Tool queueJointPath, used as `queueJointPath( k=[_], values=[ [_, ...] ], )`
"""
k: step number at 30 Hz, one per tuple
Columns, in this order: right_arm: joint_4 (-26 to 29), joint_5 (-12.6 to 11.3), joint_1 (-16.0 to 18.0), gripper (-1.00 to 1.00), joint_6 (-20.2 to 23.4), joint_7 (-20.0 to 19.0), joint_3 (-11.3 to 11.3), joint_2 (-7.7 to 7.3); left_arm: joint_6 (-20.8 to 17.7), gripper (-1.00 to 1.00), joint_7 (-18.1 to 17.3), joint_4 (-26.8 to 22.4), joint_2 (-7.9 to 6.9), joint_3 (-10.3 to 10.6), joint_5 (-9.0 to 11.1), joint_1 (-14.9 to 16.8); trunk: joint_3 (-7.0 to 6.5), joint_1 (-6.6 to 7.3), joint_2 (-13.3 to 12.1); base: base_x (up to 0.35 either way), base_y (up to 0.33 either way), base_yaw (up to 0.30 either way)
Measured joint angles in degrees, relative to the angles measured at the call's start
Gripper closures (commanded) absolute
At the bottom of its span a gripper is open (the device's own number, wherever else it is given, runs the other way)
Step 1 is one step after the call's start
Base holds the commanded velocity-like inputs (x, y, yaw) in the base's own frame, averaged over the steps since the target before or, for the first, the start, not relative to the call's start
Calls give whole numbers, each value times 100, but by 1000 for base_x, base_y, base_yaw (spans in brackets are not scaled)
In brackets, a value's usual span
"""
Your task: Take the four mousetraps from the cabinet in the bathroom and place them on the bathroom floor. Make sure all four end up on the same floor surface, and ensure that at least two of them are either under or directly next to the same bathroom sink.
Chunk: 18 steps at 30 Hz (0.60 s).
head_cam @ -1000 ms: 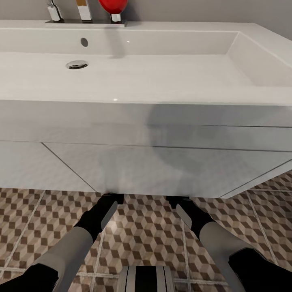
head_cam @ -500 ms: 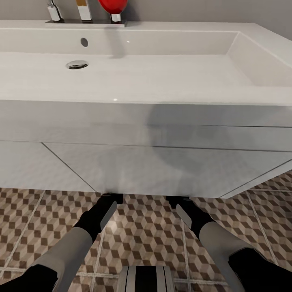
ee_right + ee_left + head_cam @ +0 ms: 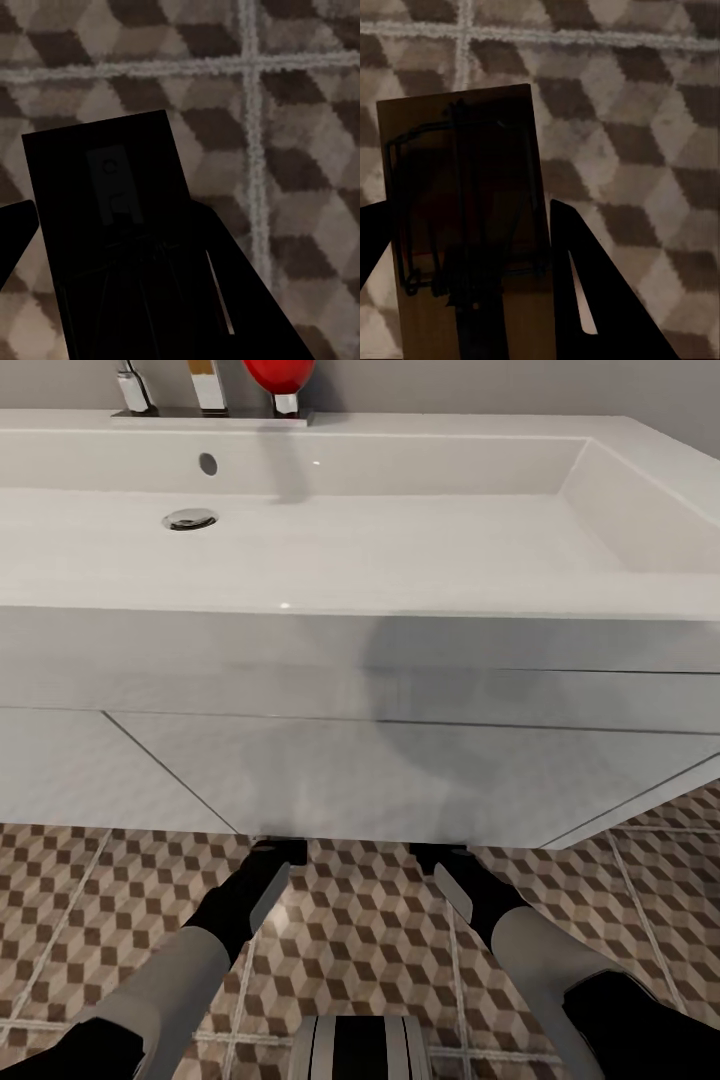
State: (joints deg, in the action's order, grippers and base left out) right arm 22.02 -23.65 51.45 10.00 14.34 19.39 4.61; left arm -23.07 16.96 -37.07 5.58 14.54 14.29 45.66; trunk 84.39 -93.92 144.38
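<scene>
While both arms reach under the front edge of the white vanity (image 3: 360, 770) below the sink (image 3: 330, 540), the left pincer (image 3: 465, 247) clamps a mousetrap (image 3: 465, 225) above the cube-pattern bathroom floor (image 3: 630, 150). The right pincer (image 3: 112, 262) grips a dark mousetrap (image 3: 112, 225) over a grout cross; open tile lies beyond both.

left arm (image 3: 190, 970) shifted slightly toward the robot's right, nothing else changed in head view
</scene>
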Motion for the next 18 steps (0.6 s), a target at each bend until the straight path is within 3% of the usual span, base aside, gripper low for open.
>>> queueJointPath(
  k=[18],
  values=[
    [-1, 7, 0, 100, -1, -9, -1, 0, 2, 100, 0, -18, 9, 1, -2, -139, 0, 0, 0, 0, 0, 0]
  ],
)
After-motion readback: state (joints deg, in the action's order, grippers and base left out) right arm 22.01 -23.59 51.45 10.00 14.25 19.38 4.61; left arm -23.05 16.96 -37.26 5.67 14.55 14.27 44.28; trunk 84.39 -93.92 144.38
